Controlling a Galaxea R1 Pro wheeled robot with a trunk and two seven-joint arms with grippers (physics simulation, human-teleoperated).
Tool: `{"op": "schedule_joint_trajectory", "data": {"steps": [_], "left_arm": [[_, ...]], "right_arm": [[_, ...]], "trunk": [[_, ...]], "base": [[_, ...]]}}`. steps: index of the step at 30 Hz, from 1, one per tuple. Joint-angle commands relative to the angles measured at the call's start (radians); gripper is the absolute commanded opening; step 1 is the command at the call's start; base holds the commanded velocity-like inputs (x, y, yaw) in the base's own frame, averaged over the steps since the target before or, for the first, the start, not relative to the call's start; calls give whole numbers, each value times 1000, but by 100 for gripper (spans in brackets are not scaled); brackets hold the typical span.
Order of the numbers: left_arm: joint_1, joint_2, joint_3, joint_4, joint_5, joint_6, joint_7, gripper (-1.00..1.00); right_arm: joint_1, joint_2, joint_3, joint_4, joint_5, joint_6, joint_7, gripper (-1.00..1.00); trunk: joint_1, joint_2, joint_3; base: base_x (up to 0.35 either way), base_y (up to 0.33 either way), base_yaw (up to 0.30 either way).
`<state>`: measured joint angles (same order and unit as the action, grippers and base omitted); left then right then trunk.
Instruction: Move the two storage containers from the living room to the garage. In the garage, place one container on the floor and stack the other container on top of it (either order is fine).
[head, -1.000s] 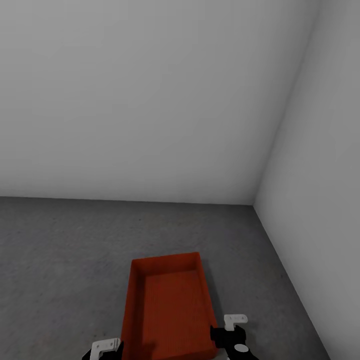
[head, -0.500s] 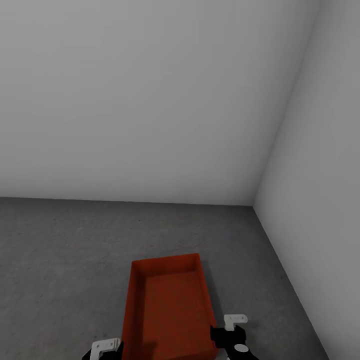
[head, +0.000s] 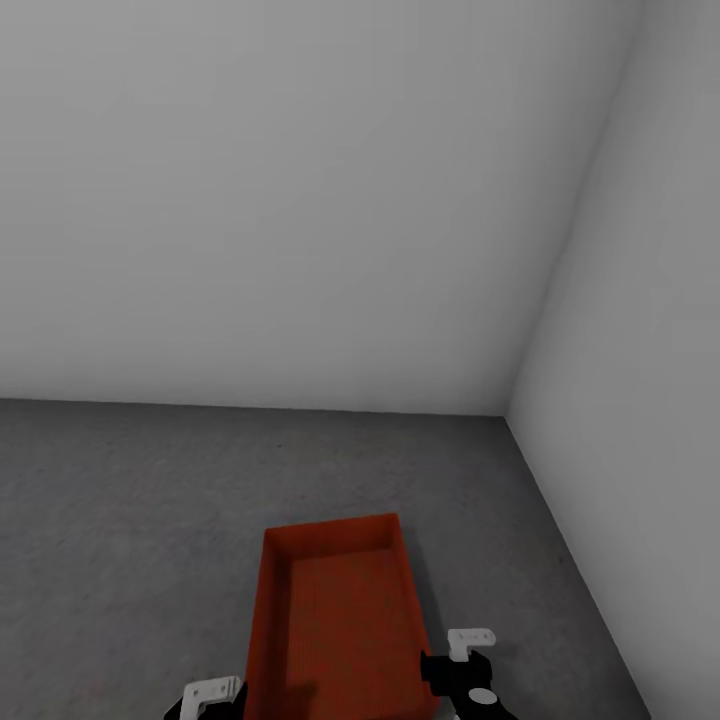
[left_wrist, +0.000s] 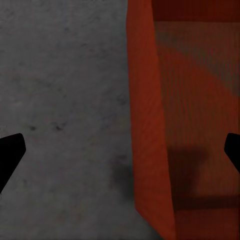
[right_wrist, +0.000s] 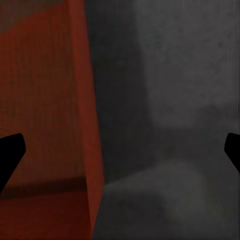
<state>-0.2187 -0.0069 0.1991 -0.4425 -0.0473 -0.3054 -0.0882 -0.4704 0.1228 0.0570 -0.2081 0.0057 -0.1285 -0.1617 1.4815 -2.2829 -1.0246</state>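
A red-orange open-top storage container (head: 340, 620) sits on the dark grey speckled floor (head: 130, 500) of the garage, close below me. My left gripper (head: 205, 698) is at its left long wall and my right gripper (head: 462, 672) at its right long wall. In the left wrist view the left gripper (left_wrist: 120, 150) is open, its dark fingertips (left_wrist: 10, 152) far apart either side of the container wall (left_wrist: 150, 125). In the right wrist view the right gripper (right_wrist: 120, 150) is open too, with the container's wall (right_wrist: 85, 100) standing between its fingertips (right_wrist: 10, 150).
A plain white-grey back wall (head: 300, 200) meets a side wall (head: 640, 350) at a corner to the right, beyond the container. Bare concrete stretches left and ahead of the container.
The whole picture has slid down a little, so the camera has moved. The grippers keep their places in the view, and both stay open at the container's walls.
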Motion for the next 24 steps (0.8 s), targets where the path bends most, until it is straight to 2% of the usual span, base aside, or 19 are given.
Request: {"op": "schedule_joint_trajectory", "data": {"steps": [1, 24], "left_arm": [[-1, -1, 8, 1, -5, -3, -8, 100], [-1, -1, 8, 1, -5, -3, -8, 100]], "right_arm": [[-1, 0, 6, 1, 0, -2, -6, 100], [-1, 0, 6, 1, 0, -2, -6, 100]], "trunk": [[-4, 7, 2], [-92, 168, 75]], "base": [[0, 0, 0], [0, 0, 0]]}}
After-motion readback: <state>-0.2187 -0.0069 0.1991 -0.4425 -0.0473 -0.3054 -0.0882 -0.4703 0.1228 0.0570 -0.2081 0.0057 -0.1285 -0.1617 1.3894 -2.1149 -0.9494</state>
